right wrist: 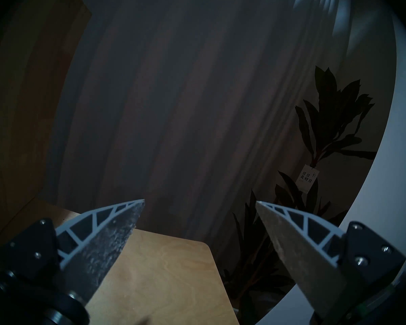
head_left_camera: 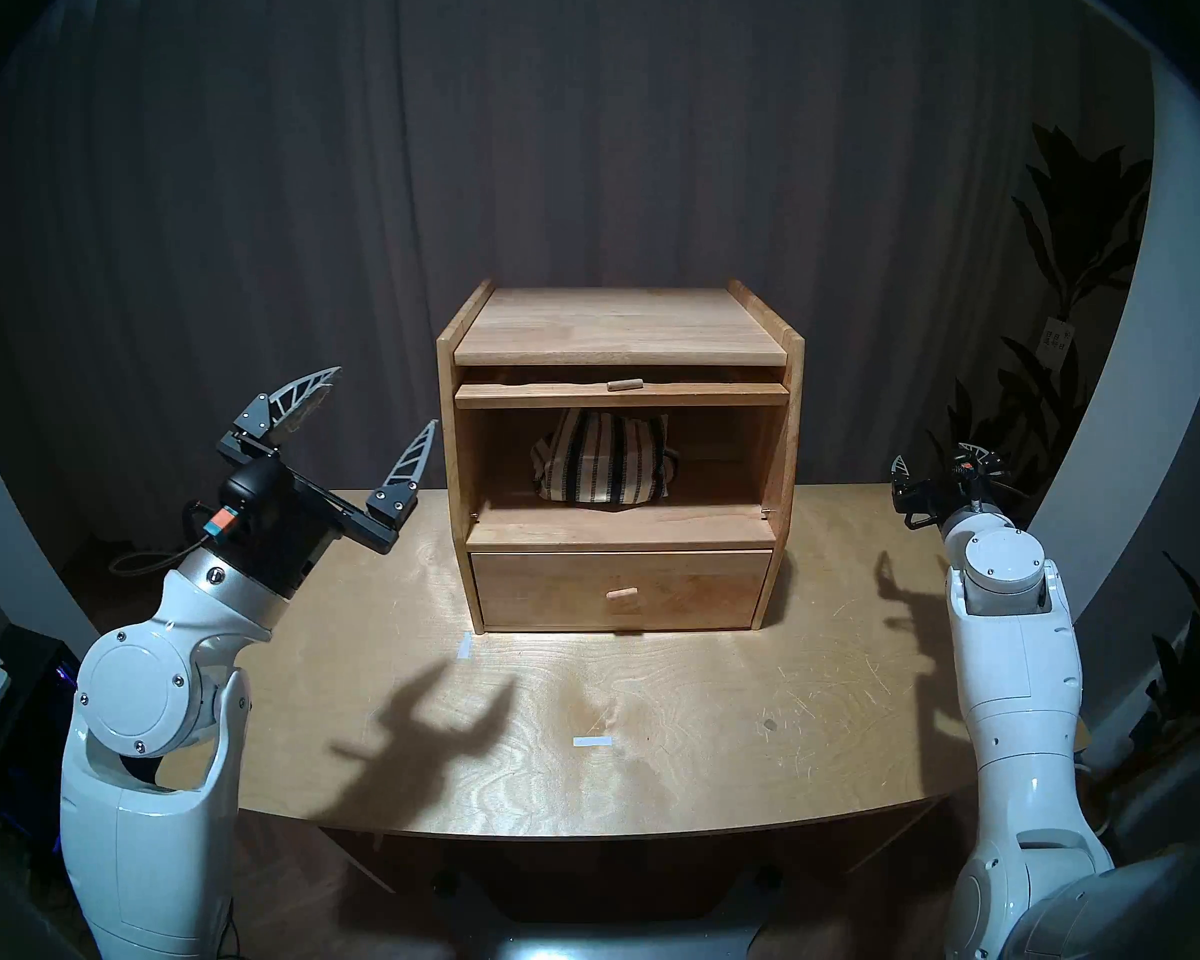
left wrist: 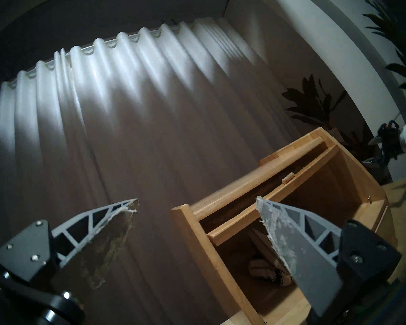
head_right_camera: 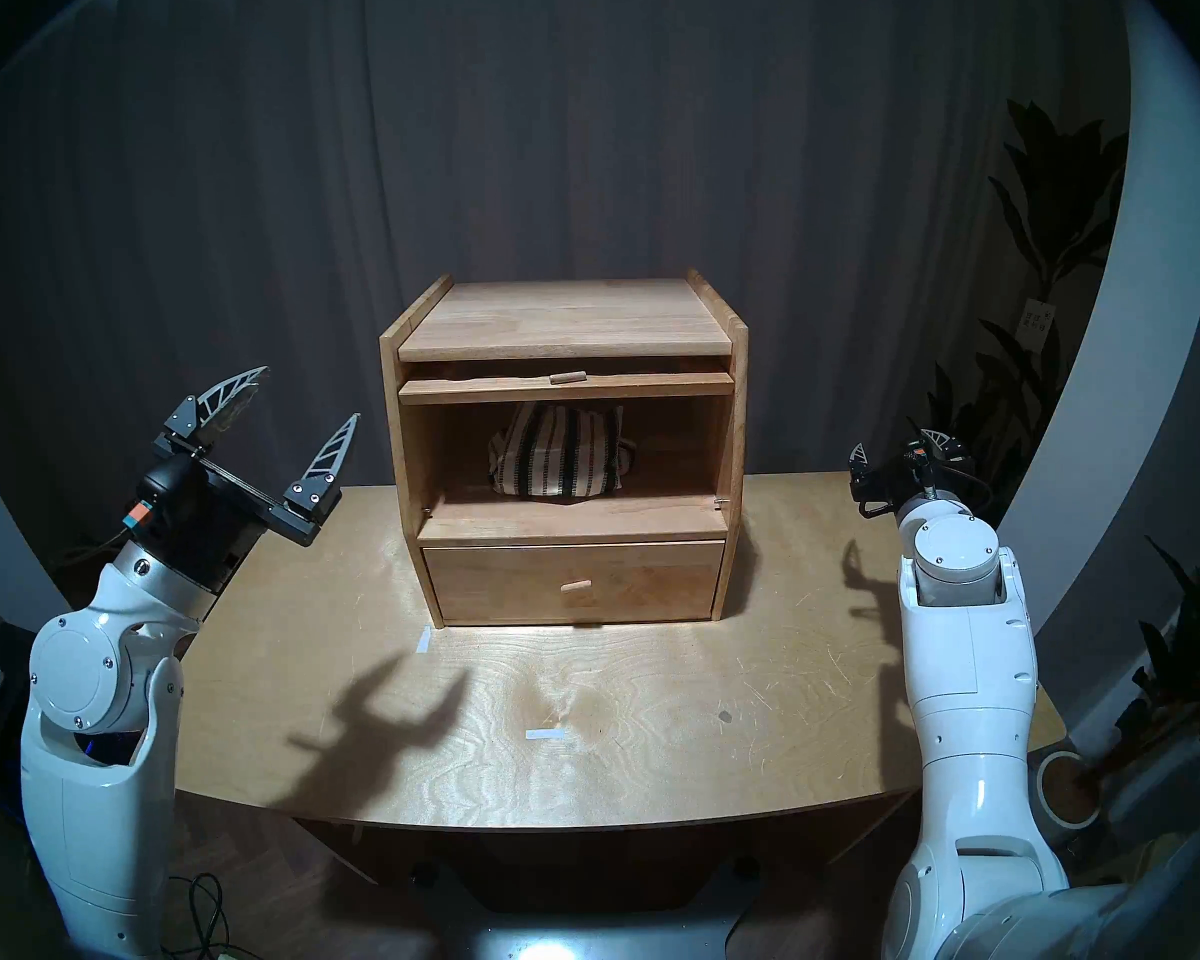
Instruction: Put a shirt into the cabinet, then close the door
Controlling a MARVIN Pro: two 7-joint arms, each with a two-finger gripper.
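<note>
Cabinet (head_left_camera: 621,453): light-wood cube box, mid-table, far side. Door (head_left_camera: 621,395): wood flap panel, raised flat under the top, long axis left-right, peg handle central. Shirt (head_left_camera: 601,468): cream, dark-striped bundle, inside the compartment. Left gripper (head_left_camera: 382,411): spread wide, empty; your nearer arm. Right gripper (head_left_camera: 930,463): parted, empty, farther right.

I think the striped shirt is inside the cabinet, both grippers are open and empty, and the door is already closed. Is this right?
Not quite. The door is not closed: in the head view it is slid back flat under the cabinet top, leaving the compartment open. The rest holds: the shirt lies inside, and the left gripper and right gripper are open and empty.
</note>
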